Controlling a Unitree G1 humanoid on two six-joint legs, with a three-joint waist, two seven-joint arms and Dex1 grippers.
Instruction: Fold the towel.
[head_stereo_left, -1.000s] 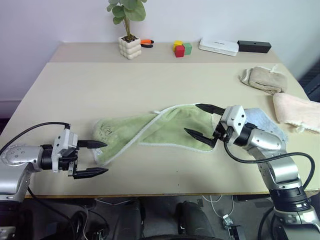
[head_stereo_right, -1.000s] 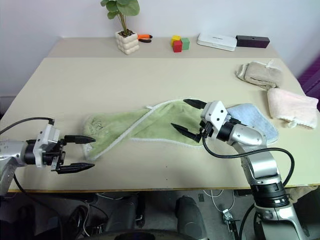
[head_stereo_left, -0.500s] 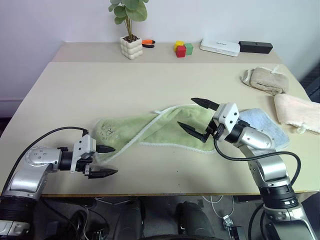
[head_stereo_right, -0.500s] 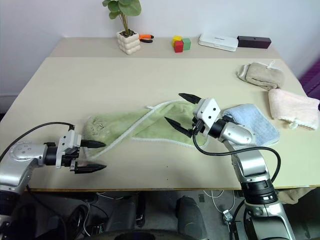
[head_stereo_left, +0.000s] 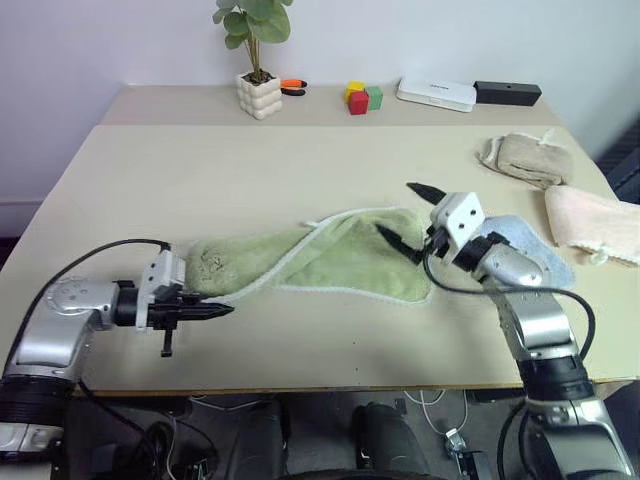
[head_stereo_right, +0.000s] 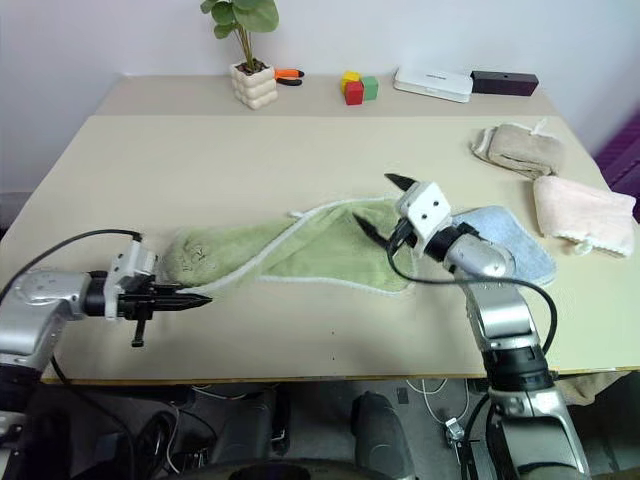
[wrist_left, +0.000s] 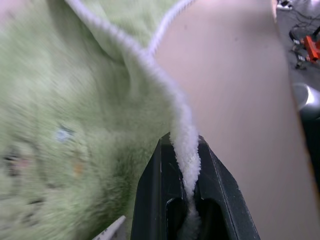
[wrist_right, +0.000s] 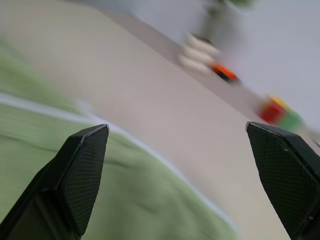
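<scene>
The light green towel (head_stereo_left: 340, 255) lies crumpled lengthwise across the middle of the table, one whitish edge folded diagonally over it. My left gripper (head_stereo_left: 225, 309) is at the towel's left end, shut on its white stitched edge (wrist_left: 182, 130), which runs between the two black fingers. My right gripper (head_stereo_left: 403, 212) hovers open over the towel's right end, its fingers spread wide with nothing between them. In the right wrist view the green cloth (wrist_right: 50, 165) lies below the spread fingertips.
A light blue towel (head_stereo_left: 530, 250) lies under my right forearm. Beige (head_stereo_left: 528, 158) and pink (head_stereo_left: 595, 222) towels sit at the right edge. A potted plant (head_stereo_left: 260, 95), an orange tool (head_stereo_left: 293, 86), coloured blocks (head_stereo_left: 365, 97), a white box (head_stereo_left: 437, 93) and a black box (head_stereo_left: 507, 92) line the back.
My left gripper went from wide open beside the towel's left end to shut on its edge. My right gripper moved farther back and to the right over the towel, still open.
</scene>
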